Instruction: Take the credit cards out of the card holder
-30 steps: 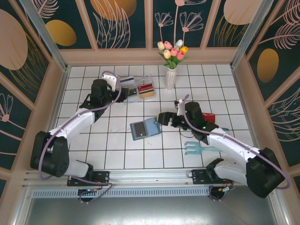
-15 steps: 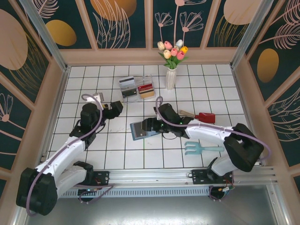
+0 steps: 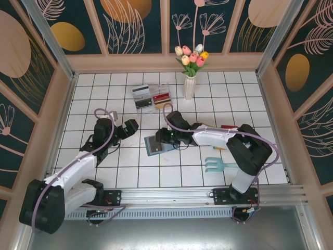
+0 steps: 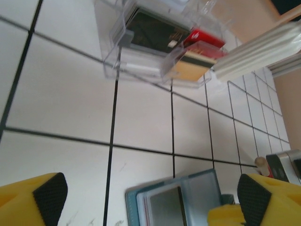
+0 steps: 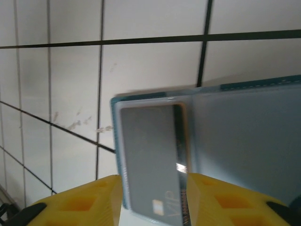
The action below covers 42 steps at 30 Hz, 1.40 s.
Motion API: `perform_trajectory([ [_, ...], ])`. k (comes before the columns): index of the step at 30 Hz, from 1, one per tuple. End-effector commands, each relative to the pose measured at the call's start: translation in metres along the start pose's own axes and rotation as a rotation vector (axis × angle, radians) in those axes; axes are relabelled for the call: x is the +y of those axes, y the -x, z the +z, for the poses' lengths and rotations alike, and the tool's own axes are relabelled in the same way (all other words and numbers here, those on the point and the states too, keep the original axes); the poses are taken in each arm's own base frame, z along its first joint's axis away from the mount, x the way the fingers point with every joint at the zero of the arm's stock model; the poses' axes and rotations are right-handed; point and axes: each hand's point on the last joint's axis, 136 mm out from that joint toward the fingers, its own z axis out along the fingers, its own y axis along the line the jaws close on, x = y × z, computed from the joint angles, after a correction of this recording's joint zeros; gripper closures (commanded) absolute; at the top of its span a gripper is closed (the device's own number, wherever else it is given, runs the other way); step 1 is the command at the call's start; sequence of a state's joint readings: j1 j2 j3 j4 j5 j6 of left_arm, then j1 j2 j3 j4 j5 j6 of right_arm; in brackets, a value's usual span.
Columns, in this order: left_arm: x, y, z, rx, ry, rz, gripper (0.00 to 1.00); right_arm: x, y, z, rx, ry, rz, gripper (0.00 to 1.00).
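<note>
Fingers (image 5: 80, 202) of right arm (image 3: 213, 134) low over card holder (image 5: 244, 136), astride grey card (image 5: 148, 155), grip unclear; left fingers (image 4: 42, 195) wide.

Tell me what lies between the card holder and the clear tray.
Nothing. In the left wrist view the stretch from the card holder up to the clear tray is bare white tile crossed by dark grout lines.

Grey card (image 5: 150, 160), tucked in the card holder (image 5: 244, 136), right wrist view. Pale letters near its lower end, tilted to the camera, read "VIP" — probably, as the print is soft. A small gold square sits beside them.

Red card (image 4: 202, 37) in the clear tray (image 4: 141, 66), left wrist view — white marks, too blurred to read.
</note>
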<state>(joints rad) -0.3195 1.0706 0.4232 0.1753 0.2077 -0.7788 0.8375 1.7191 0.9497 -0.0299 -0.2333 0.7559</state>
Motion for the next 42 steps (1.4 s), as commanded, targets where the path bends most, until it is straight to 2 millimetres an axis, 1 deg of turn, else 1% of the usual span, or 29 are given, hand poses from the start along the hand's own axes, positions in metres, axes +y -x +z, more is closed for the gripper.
perform_trajectory([
  [1,0.001,-0.021,0.007,0.107,-0.028,-0.048,0.12,-0.002,0.009,0.002,0.012,-0.004,-0.013,0.6],
  [4,-0.003,-0.036,0.013,0.191,-0.053,-0.095,0.21,-0.009,0.004,0.005,0.032,-0.008,-0.008,0.64],
  [7,-0.016,-0.053,0.017,0.272,-0.098,-0.139,0.36,-0.011,-0.001,0.009,0.053,0.014,-0.01,0.67],
  [9,-0.024,-0.063,0.02,0.309,-0.107,-0.139,0.46,-0.011,-0.003,0.012,0.065,0.021,-0.013,0.7],
  [13,-0.04,-0.08,0.024,0.353,-0.119,-0.125,0.63,-0.011,-0.005,0.015,0.074,0.027,-0.014,0.71],
  [15,-0.037,-0.086,0.027,0.362,-0.103,-0.129,0.71,-0.012,-0.005,0.016,0.076,0.022,-0.013,0.71],
  [17,-0.032,-0.093,0.029,0.374,-0.092,-0.142,0.76,-0.013,-0.007,0.018,0.081,0.019,-0.017,0.71],
  [18,-0.033,-0.094,0.029,0.377,-0.105,-0.157,0.77,-0.013,-0.007,0.018,0.081,0.022,-0.02,0.72],
  [21,-0.044,-0.099,0.025,0.389,-0.199,-0.21,0.78,-0.013,-0.007,0.018,0.082,0.026,-0.026,0.72],
  [26,-0.044,-0.105,0.03,0.414,-0.184,-0.197,0.82,-0.013,-0.008,0.021,0.09,0.034,-0.03,0.75],
  [29,-0.045,-0.108,0.033,0.412,-0.178,-0.209,0.83,-0.014,-0.009,0.022,0.088,0.031,-0.028,0.75],
  [36,-0.02,-0.116,0.042,0.383,-0.082,-0.231,0.85,-0.018,-0.013,0.024,0.099,0.026,-0.021,0.75],
  [42,-0.011,-0.129,0.044,0.419,-0.063,-0.231,0.86,-0.022,-0.016,0.027,0.115,0.013,-0.023,0.76],
])
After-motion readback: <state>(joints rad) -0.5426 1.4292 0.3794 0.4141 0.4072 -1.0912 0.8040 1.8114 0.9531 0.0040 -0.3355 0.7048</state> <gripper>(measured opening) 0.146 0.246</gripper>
